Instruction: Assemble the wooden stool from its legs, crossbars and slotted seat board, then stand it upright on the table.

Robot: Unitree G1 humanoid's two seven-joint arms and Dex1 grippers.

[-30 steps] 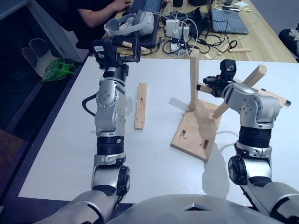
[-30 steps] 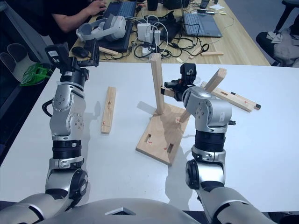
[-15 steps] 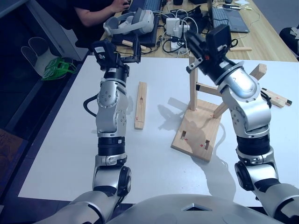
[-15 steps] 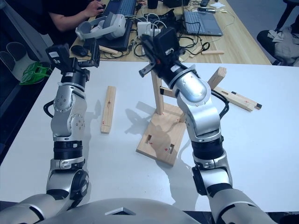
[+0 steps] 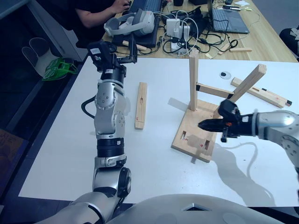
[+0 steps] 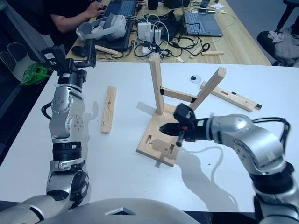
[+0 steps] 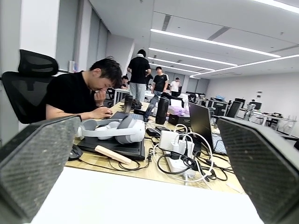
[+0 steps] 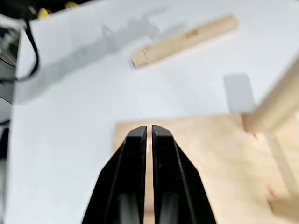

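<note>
The slotted seat board [image 5: 208, 122] lies flat on the white table. One leg [image 5: 193, 77] stands upright in it, a second leg [image 5: 246, 84] leans beside it, and a crossbar [image 5: 212, 90] joins the two. My right gripper [image 5: 202, 125] hovers low over the board's middle, shut with nothing between its fingers [image 8: 136, 140]. A loose leg [image 5: 140, 105] lies flat to the board's left, also seen as a leg [image 8: 187, 38] beyond the board [image 8: 210, 154]. Another leg [image 5: 266, 93] lies at the far right. My left gripper [image 5: 126, 49] is held high over the table's far left, open and empty [image 7: 149, 144].
A small round disc [image 5: 225, 74] lies on the table behind the stool parts. Past the far table edge a wooden desk [image 5: 261, 37] carries laptops, cables and a headset [image 5: 131, 23]. A person sits at that desk. Bare table surface lies in front of the board.
My right arm left the crossbar, swung up over the upright leg, then came down low over the seat board. The left arm has barely moved.
</note>
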